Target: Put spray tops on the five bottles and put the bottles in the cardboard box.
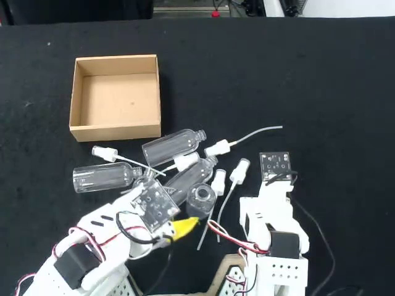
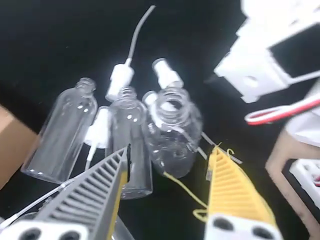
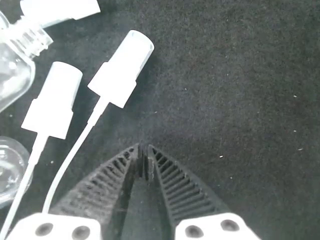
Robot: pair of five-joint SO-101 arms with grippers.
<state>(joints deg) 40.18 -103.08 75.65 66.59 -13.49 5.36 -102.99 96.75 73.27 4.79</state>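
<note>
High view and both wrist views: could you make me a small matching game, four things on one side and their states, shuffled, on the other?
Things:
1. cardboard box
2. left gripper
3. right gripper
4. bottle nearest the left gripper

States:
a. shut, holding nothing
b. standing upright, mouth uncovered
c. empty
d. open

Pairs: 1-c, 2-d, 3-a, 4-b
</note>
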